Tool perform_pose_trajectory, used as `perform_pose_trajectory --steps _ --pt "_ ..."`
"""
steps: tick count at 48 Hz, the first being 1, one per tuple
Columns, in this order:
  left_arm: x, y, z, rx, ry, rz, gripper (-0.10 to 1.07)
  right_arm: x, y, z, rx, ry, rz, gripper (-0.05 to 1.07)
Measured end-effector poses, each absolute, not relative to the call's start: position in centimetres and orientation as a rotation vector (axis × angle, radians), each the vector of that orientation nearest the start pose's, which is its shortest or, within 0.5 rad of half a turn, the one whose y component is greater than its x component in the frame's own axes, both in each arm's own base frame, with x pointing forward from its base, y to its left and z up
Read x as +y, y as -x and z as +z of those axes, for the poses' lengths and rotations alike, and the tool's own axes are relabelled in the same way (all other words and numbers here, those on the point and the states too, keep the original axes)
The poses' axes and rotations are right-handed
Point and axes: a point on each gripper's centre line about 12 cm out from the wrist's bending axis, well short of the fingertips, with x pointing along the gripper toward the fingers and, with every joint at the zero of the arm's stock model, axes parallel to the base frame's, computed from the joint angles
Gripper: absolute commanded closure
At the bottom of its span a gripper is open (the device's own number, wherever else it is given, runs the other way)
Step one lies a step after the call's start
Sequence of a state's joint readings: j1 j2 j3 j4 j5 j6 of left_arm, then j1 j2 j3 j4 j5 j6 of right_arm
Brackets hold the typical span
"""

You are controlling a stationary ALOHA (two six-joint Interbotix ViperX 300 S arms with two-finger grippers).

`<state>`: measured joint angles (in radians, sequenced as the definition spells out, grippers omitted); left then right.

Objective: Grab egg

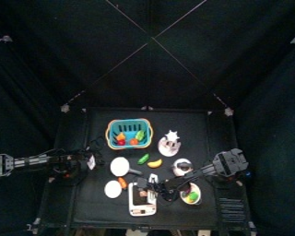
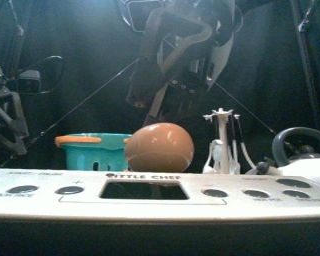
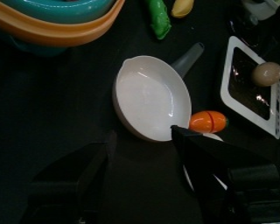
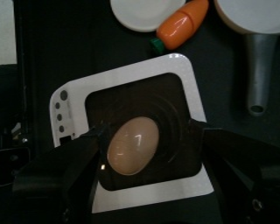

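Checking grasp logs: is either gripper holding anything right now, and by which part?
Nothing is held. The right gripper hovers open above the egg on the toy stove, jaws either side without touching. The left gripper is open beside the white pan.

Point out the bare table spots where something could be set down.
Free: the dark strip behind the teal plastic basket toward the table's back edge, and beside the white frying pan. Crowded: around the brown egg on the white toy stove, under the right fingers.

My table point(image 1: 82, 147) was black. On it lay a basket point(image 1: 128, 133) at the back, a pan point(image 1: 121, 165) mid-table, and a toy stove at the front edge.
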<state>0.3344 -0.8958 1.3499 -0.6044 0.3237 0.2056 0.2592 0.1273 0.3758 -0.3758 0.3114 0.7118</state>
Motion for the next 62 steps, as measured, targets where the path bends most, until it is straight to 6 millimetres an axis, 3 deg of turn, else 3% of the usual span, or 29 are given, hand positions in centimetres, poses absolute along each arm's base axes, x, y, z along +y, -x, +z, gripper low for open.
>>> perform_pose_trajectory --steps 7,20,30,54,62 --pt "3.1 -15.8 15.3 0.668 0.54 0.271 0.08 8.9 -41.5 20.1 0.726 -0.203 0.022 0.02" --pt "2.0 -17.9 17.5 0.593 0.446 0.176 0.08 5.4 -37.8 17.9 0.681 -0.271 0.012 0.02" --pt "3.0 -19.7 16.4 0.552 0.384 0.248 0.08 3.7 -36.1 16.8 0.689 -0.283 -0.016 0.02" --pt "3.3 -21.5 12.5 0.722 0.38 0.292 0.08 2.8 -34.9 15.9 0.71 -0.284 -0.037 0.02" --pt "2.5 -23.0 13.3 0.711 0.364 0.249 0.08 2.8 -34.8 15.8 0.714 -0.285 -0.038 0.02"
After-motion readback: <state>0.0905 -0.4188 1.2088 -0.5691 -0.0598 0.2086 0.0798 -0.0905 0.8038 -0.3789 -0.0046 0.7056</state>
